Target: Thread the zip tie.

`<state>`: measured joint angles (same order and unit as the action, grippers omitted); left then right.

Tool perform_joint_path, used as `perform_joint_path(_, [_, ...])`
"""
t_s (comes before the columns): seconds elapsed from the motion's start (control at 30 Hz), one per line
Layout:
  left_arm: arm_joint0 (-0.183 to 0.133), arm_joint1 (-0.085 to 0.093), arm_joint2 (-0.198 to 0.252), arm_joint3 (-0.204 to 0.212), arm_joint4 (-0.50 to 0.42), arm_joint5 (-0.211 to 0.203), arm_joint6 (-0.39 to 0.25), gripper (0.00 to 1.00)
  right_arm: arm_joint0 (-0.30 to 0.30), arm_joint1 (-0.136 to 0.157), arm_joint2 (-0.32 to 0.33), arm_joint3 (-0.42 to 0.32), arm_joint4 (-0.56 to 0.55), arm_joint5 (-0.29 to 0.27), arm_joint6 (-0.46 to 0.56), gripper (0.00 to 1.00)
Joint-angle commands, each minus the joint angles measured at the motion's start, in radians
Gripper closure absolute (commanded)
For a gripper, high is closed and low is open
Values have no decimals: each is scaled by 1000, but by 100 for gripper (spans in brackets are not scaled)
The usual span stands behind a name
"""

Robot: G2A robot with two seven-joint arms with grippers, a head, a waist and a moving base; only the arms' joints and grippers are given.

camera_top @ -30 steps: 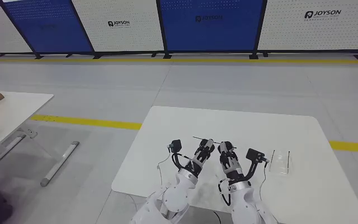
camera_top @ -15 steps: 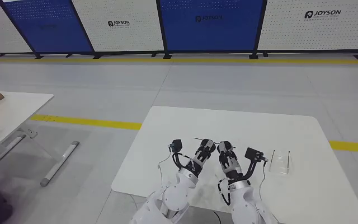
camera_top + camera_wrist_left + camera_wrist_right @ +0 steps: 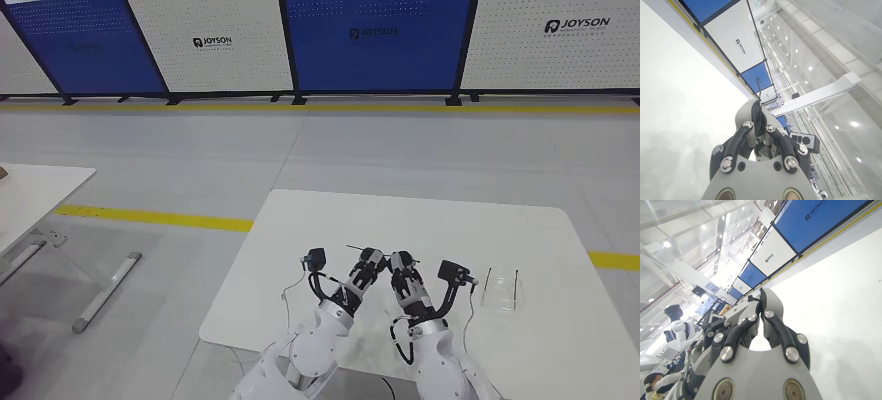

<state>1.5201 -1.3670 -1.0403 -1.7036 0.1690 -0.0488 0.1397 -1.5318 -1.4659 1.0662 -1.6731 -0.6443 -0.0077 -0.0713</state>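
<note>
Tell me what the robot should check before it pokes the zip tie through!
1. Zip tie pinched in left fingers: ok.
2. Tie head pinched in right fingers: ok.
3. Tail tip sticking out free: ok.
4. Tip lined up with the head's hole: cannot tell.
5. Both sets of fingers close together above the table: ok.

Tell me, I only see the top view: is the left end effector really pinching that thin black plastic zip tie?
Observer: Yes. The left wrist view shows the left end effector shut on the thin black plastic zip tie, its tail poking out beyond it.
Operator: And the right one?
Observer: The right end effector is shut on the tie's other end, with the small square black head sticking out.
Operator: Threaded yet?
Observer: No, the tail's tip is bare.
</note>
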Motion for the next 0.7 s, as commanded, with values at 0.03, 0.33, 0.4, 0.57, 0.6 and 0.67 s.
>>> perform_joint_path(0.03, [1,0,1,0,18,1,9,32,-1,1,1,-1,-3,1,0,100])
perform_joint_path(0.33, [5,0,2,-3,31,-5,23,0,-6,2,0,-5,-31,9,-16,100])
perform_joint_path(0.4, [6,0,2,-3,32,-5,25,9,-8,2,-1,-6,-32,7,-17,100])
perform_joint_path(0.57, [6,0,3,0,36,-4,29,65,-13,4,-1,-8,-42,0,-19,100])
perform_joint_path(0.6, [5,0,3,1,38,-4,30,76,-15,4,0,-9,-43,-1,-20,100])
perform_joint_path(0.67, [5,0,3,2,43,-2,32,97,-17,5,1,-11,-47,-2,-22,100])
